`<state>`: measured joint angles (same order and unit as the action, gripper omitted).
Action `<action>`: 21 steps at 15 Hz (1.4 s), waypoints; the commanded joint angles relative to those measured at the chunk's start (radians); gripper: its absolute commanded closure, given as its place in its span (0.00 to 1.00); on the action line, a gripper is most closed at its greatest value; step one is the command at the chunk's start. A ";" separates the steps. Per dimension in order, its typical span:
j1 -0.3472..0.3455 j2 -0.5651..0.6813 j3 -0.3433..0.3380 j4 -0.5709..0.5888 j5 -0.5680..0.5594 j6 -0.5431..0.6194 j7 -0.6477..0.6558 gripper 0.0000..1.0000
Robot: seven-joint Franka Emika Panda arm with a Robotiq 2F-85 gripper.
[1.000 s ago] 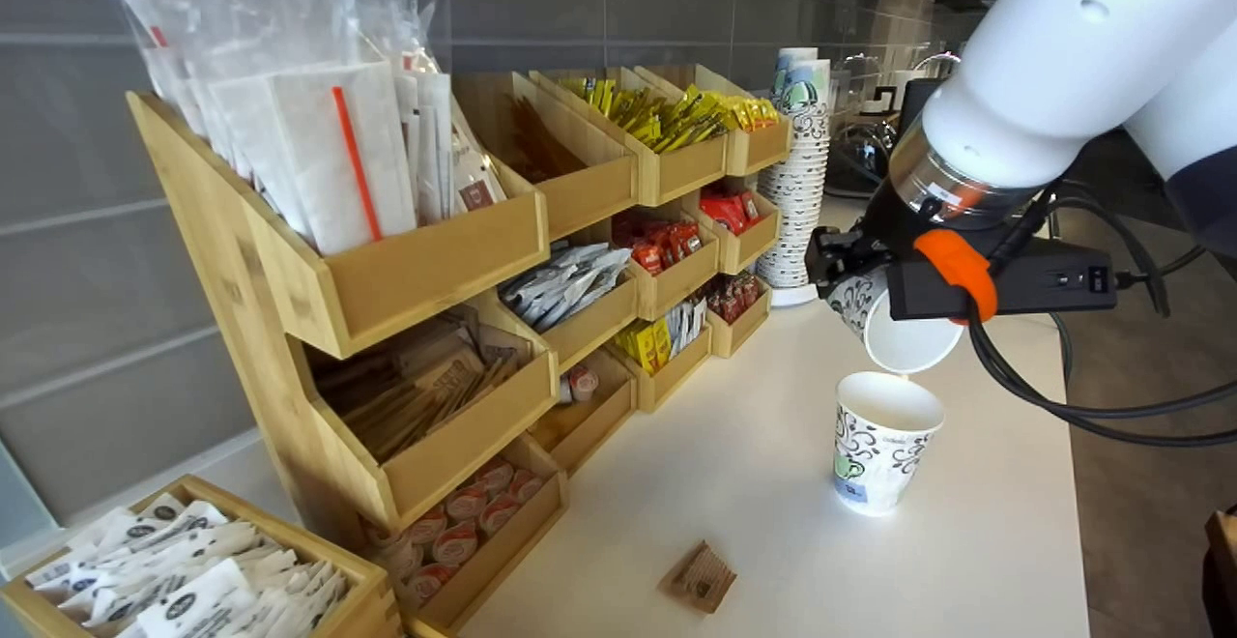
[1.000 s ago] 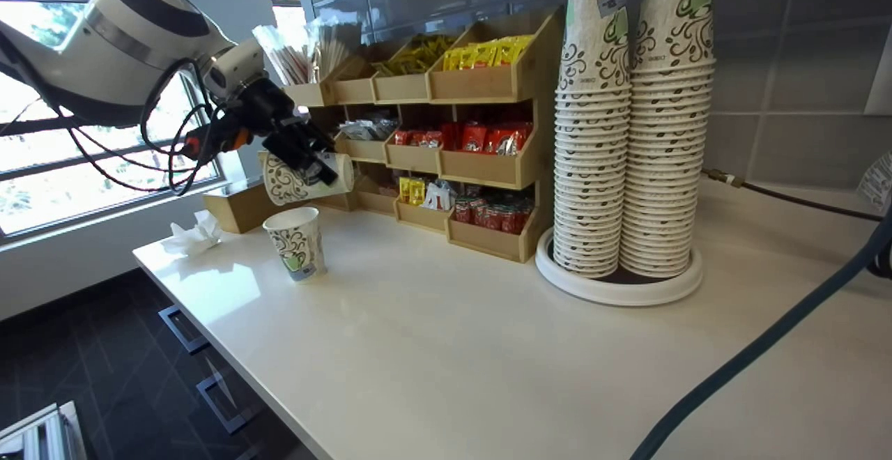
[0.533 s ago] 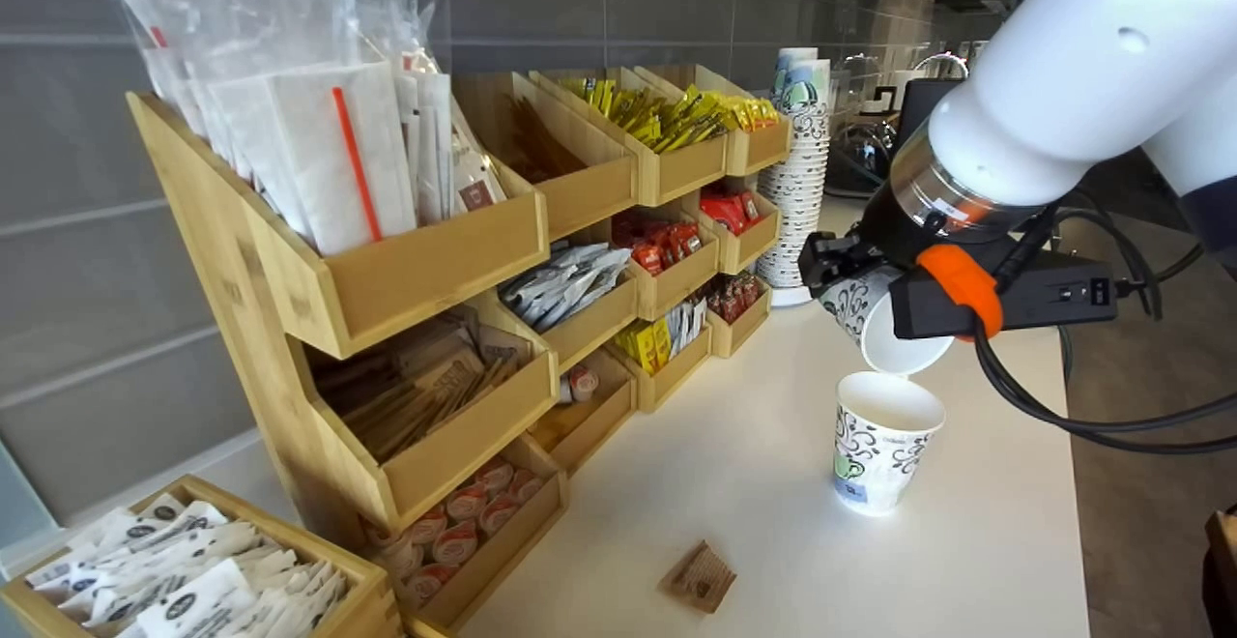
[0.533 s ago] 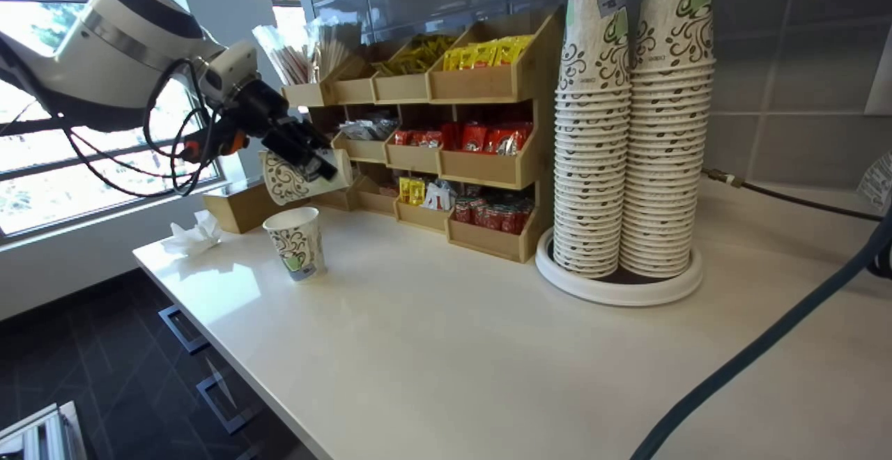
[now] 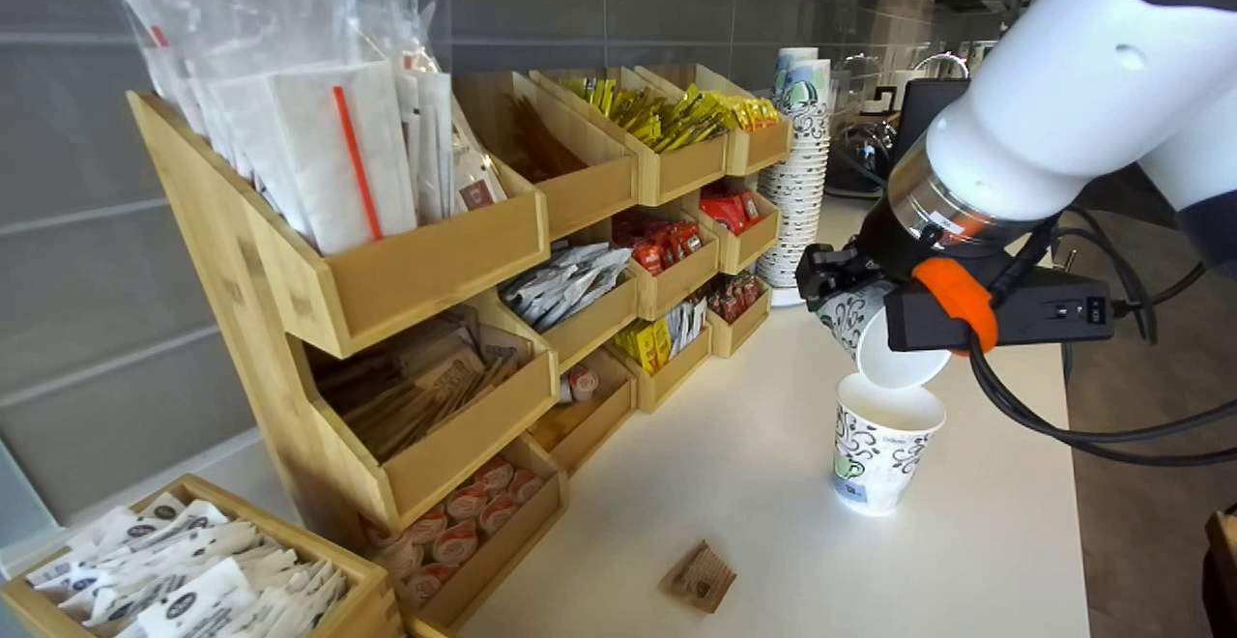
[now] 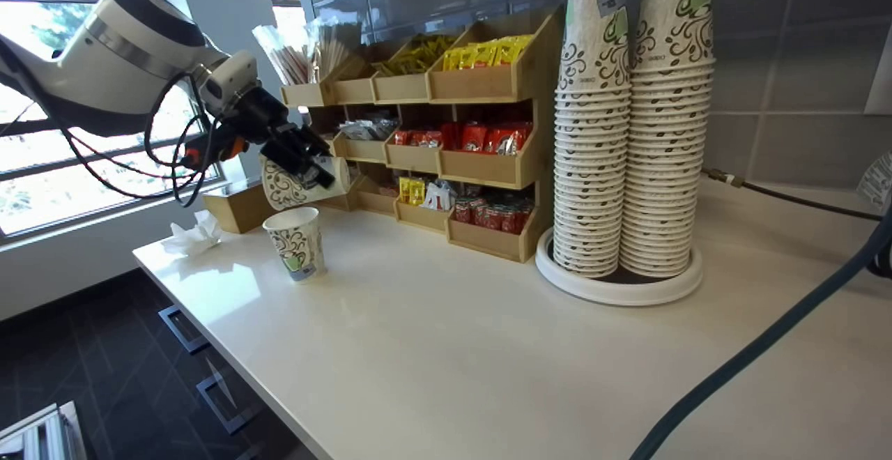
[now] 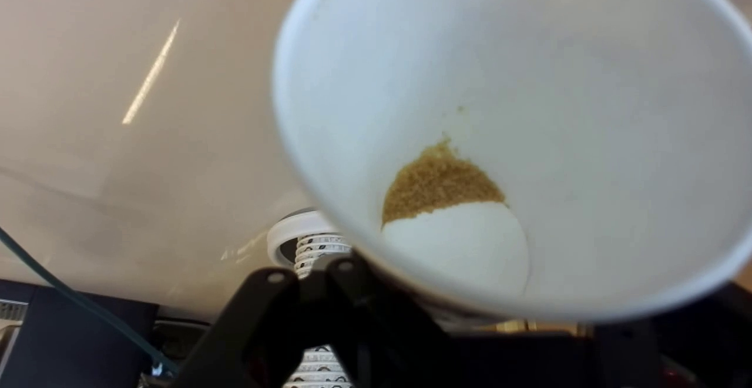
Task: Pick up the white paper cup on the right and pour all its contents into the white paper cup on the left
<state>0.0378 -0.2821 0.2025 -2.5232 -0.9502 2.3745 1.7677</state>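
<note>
My gripper [image 6: 317,167] is shut around a white patterned paper cup [image 6: 281,185] and holds it tipped above the counter. In an exterior view its mouth [image 5: 904,358] faces down toward the standing cup. The standing white paper cup [image 5: 879,454] is upright on the counter, directly below; it also shows in an exterior view [image 6: 296,244]. In the wrist view the held cup's inside [image 7: 587,111] fills the right half. Brown granules [image 7: 437,185] lie at its bottom edge, with a few specks on the wall. The inside bottom of the standing cup is hidden.
A wooden rack [image 5: 464,275] of packets stands along the wall beside the cups. Two tall cup stacks [image 6: 592,174] stand on a round white tray [image 6: 620,295]. A brown packet [image 5: 700,577] and crumpled napkin [image 6: 194,235] lie on the counter [image 6: 418,348]. A hose [image 6: 773,348] crosses it.
The gripper and the tipped cup have moved down slightly, so the held cup's mouth sits closer to the standing cup's rim. The standing cup has not moved.
</note>
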 commanded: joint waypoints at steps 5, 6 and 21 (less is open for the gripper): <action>0.021 -0.004 0.009 0.003 -0.025 -0.059 0.009 0.58; 0.023 -0.005 0.017 0.005 -0.037 -0.082 0.018 0.58; 0.092 0.017 0.056 0.011 -0.232 -0.224 0.155 0.58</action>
<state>0.1089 -0.2810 0.2544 -2.5213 -1.1255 2.1814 1.8649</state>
